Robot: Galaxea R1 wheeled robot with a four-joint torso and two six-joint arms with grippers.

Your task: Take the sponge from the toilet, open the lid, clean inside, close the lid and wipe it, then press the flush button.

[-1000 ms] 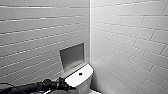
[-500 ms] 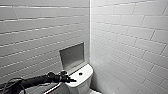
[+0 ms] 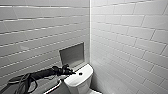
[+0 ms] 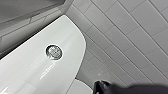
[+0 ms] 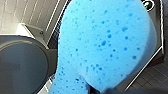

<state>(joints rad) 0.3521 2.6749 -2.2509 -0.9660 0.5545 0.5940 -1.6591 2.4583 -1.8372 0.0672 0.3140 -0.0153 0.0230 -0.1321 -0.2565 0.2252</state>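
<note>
The glossy white ceramic toilet point(image 3: 79, 81) stands in the tiled corner with its small round metal-rimmed flush button point(image 4: 53, 52) in the middle of the flat tank top, while the bright blue pitted sponge point(image 5: 105, 47) shows large and close in the right wrist view.

Two walls clad in pale oblong tiles, laid in a brick pattern, are seen meeting at a corner: a left wall point(image 3: 37, 32) and a right wall point(image 3: 130, 37). A grey rectangular recess point(image 3: 72, 55) is set low into the left wall, just beside the corner. A narrow ledge point(image 3: 78, 66) is found along its lower edge. In the right wrist view a floor point(image 5: 156, 77) of darker grey tiles with pale joints is shown.
</note>
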